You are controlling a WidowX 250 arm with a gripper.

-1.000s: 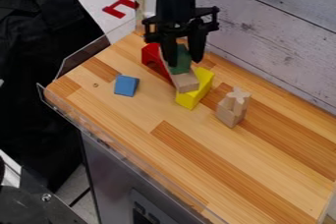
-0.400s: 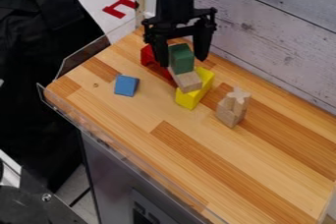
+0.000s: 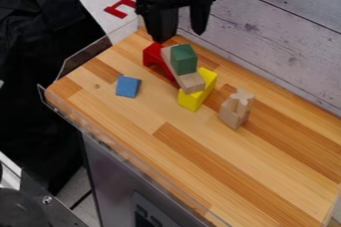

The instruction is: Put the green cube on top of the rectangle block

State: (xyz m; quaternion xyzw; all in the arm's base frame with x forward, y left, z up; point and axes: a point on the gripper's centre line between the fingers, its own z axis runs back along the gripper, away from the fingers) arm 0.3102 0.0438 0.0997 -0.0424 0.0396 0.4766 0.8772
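Green cube: the smooth, solid green wooden-looking cube sits on top of the rectangle block, touching it, partway along its length.
Rectangle block: a long, straight-edged block of pale bare wood, lying at a slant, the landmark for everything here.
Claw: the black two-finger gripper is open, its fingers spread well apart; from where I stand it hangs above the rectangle block's far end, apart from the cube and higher than it.
Red arch: a glossy red block with a curved cut-out, against the rectangle block's far end.
Yellow block: a bright, angular yellow piece, at the rectangle block's near end.
Blue block: a matt blue wedge, left of the rectangle block.
Star-topped piece: raw, grainy-looking wood with a notched top, right of the rectangle block.
Tabletop: striped wood boards, beneath the rectangle block's whole group.
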